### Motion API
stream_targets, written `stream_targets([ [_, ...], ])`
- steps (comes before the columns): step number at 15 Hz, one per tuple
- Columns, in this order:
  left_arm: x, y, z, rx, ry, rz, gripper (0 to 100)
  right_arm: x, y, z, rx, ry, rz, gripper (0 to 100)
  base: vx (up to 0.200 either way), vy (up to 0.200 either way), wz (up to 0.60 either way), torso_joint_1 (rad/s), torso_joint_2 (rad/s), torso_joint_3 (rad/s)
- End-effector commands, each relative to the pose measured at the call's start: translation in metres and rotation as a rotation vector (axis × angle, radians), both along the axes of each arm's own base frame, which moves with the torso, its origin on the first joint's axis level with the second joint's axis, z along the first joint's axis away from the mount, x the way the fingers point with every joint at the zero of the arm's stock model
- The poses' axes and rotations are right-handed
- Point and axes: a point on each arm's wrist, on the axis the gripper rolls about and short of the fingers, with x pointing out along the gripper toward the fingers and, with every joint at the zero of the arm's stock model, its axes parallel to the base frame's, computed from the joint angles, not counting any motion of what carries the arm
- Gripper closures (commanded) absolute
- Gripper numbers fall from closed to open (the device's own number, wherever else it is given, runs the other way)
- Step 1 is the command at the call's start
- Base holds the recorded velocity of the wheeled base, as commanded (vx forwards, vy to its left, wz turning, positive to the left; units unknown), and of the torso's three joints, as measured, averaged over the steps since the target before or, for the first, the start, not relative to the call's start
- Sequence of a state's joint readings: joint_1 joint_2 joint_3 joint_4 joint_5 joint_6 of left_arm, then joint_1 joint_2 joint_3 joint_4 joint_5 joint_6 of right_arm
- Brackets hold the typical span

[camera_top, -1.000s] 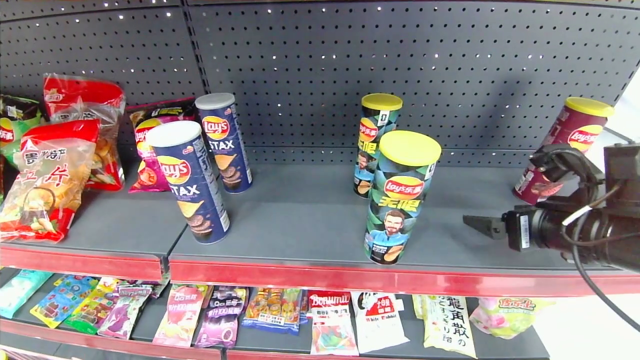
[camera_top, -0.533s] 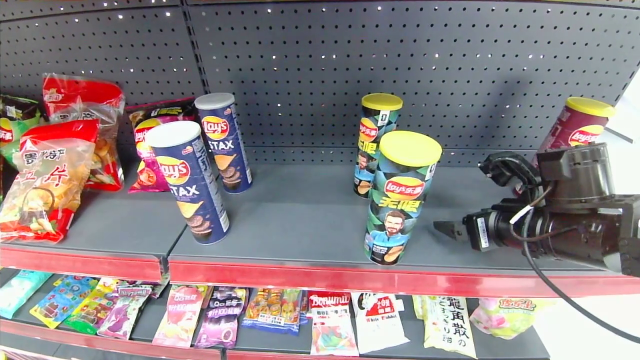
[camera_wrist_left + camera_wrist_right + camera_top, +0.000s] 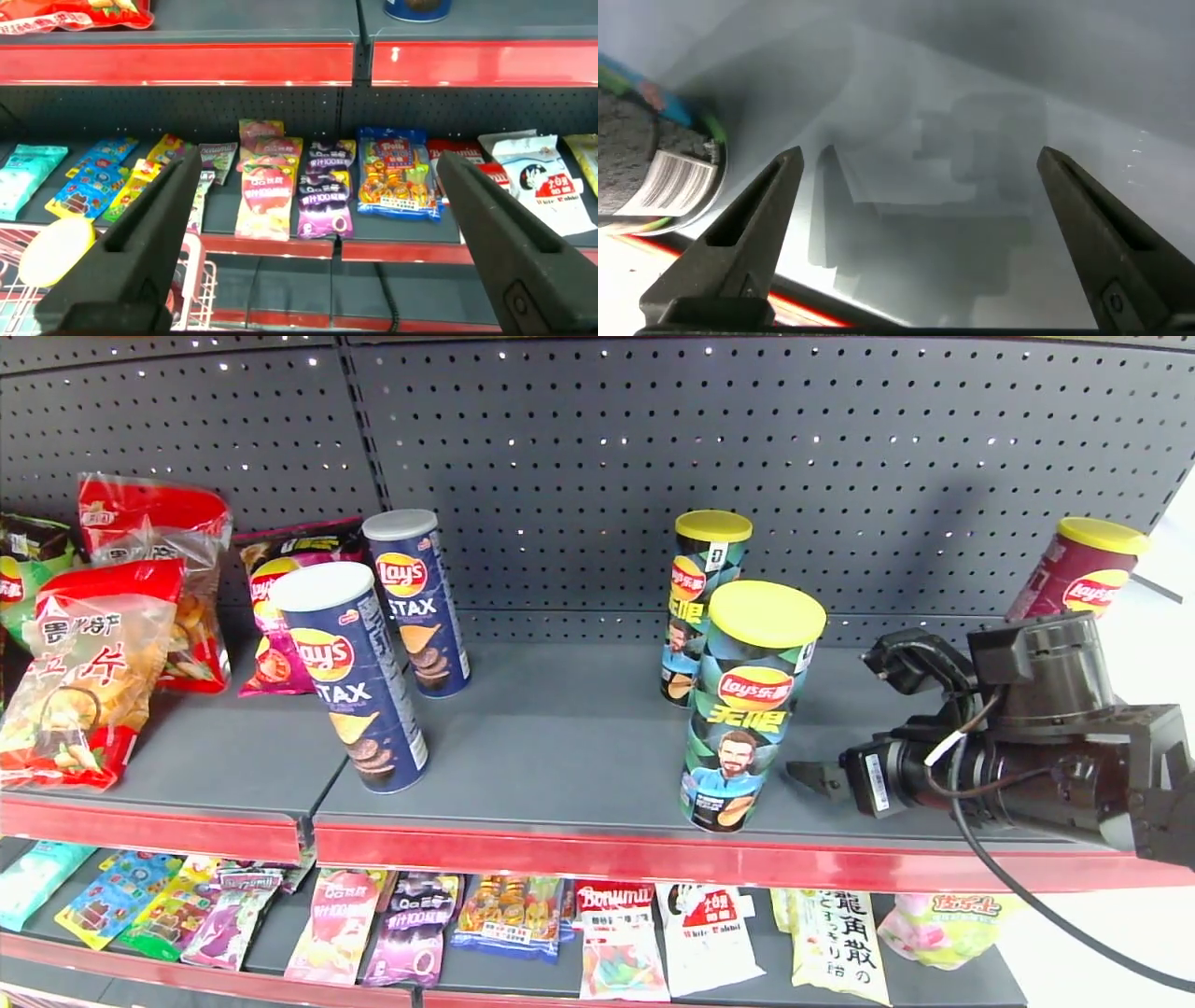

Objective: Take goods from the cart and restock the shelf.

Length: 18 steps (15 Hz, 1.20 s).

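On the shelf [image 3: 560,747], close to its red front lip, a green chip can [image 3: 752,705] with a yellow lid stands upright. Just to the right of that can, near but not touching it, the right gripper [image 3: 810,777] hovers low over the shelf deck, pointed at the can's lower half. The right wrist view shows its jaws spread wide with nothing between them.

Directly behind the green can stands a second green can [image 3: 702,602], also upright, near the pegboard back panel [image 3: 653,457]. Far to the green can's right, beyond the arm, a maroon can [image 3: 1074,569] with a yellow lid stands upright. Well to the green can's left are two blue cans, one at the front [image 3: 350,677] and one behind [image 3: 417,602], with snack bags [image 3: 89,672] farther left.

Below the green can, a lower shelf [image 3: 280,933] carries rows of sweet packets [image 3: 607,933]. The left gripper [image 3: 318,157] faces these packets, its jaws wide apart and empty, and the white wire cart [image 3: 192,294] shows near it.
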State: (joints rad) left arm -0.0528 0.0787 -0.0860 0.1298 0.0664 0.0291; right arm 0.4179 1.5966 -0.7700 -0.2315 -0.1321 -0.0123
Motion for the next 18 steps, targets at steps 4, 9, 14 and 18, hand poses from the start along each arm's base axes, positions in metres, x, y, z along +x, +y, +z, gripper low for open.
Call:
stream_targets([
  [4, 0.000, 0.000, 0.000, 0.000, 0.002, 0.003, 0, -0.004, 0.009, 0.000, 0.001, -0.001, 0.036, 0, 0.000, 0.000, 0.00, 0.000, 0.00, 0.000],
  [9, 0.000, 0.000, 0.000, 0.000, 0.002, 0.011, 0, -0.005, 0.014, 0.000, 0.000, 0.000, 0.055, 0, 0.000, 0.000, 0.00, 0.000, 0.00, 0.000],
  [14, 0.000, 0.000, 0.000, -0.001, 0.003, 0.016, 0, -0.003, 0.019, 0.001, 0.001, -0.003, 0.069, 0, 0.000, 0.000, 0.00, 0.000, 0.00, 0.000],
  [18, 0.000, 0.000, 0.000, -0.001, 0.002, 0.016, 0, -0.005, 0.024, 0.001, 0.003, -0.004, 0.088, 0, 0.000, 0.000, 0.00, 0.000, 0.00, 0.000],
])
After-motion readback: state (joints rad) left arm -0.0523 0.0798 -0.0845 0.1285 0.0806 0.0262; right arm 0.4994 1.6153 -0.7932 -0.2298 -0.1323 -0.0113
